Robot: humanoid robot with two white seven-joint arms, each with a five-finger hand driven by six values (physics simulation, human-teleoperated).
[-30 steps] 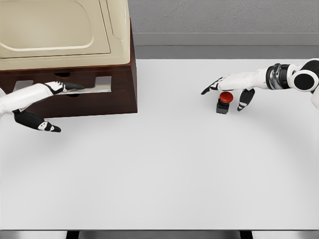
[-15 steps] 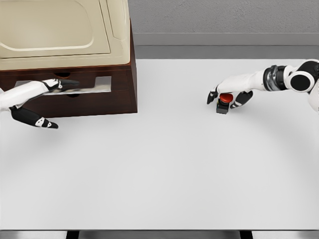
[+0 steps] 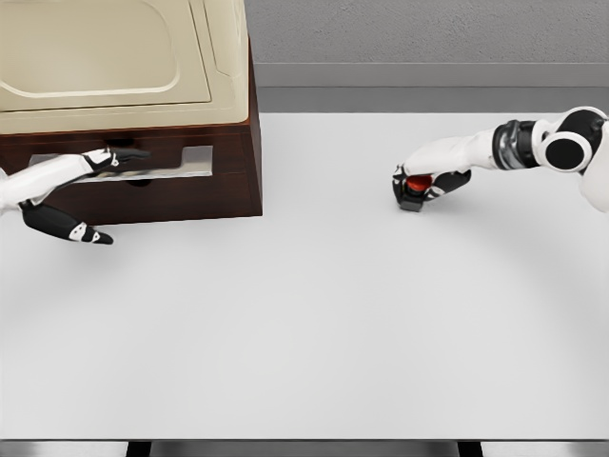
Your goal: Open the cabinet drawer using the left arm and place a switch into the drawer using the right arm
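The cabinet (image 3: 190,186) looks like dark, smooth wood, topped by a cream, faintly glossy plastic-looking lid (image 3: 105,57). The table (image 3: 304,314) is matt white and smooth. The arms (image 3: 457,150) appear glossy white plastic with black joints.

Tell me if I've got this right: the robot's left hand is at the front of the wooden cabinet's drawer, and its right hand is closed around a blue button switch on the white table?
Nearly. The switch is red on a black base, not blue; the head view shows it. As you said, the right hand is closed around it on the white table, and the left hand is at the drawer front of the wooden cabinet.
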